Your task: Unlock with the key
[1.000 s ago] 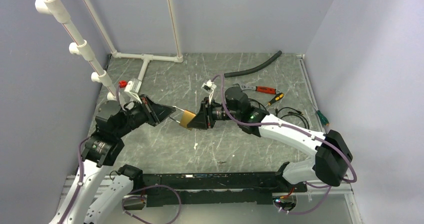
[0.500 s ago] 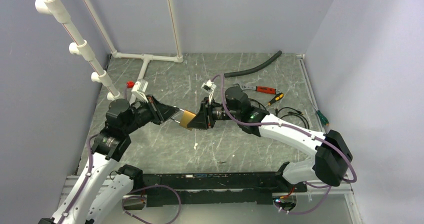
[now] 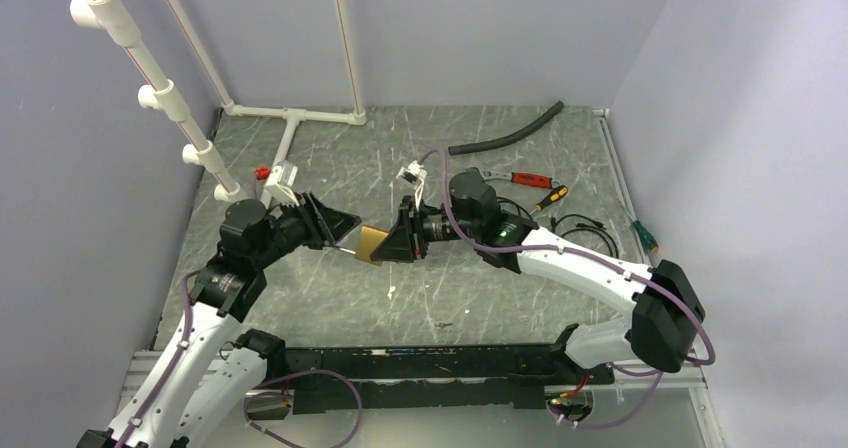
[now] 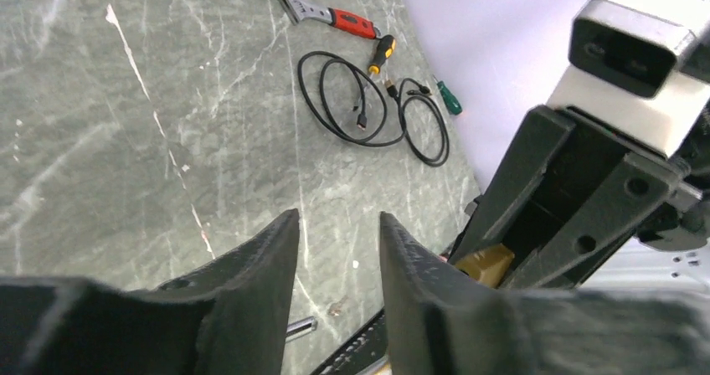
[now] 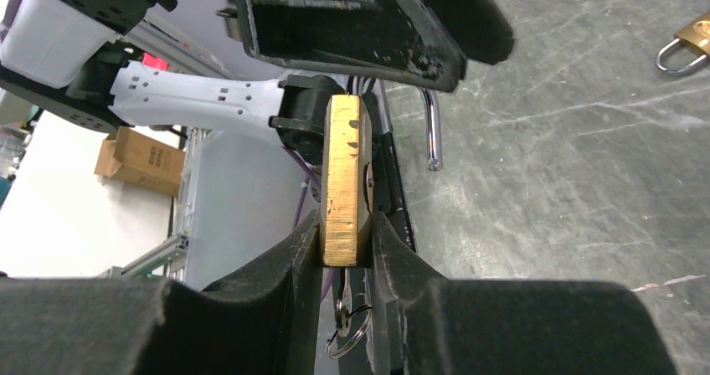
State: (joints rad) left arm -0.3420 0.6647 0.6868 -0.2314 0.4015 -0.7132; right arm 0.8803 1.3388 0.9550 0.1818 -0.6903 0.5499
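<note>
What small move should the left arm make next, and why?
Probably draw the left gripper back a little: its jaws stand apart and empty, while the right gripper clamps the padlock, key in its bottom, and the shackle seems already swung out.

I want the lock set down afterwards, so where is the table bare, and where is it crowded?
Biggest bare patch: the near centre of the table, between the padlock and the black rail. Another lies at the back, between the white pipe frame and the hose. The right is crowded: wrench, screwdriver, cables.
</note>
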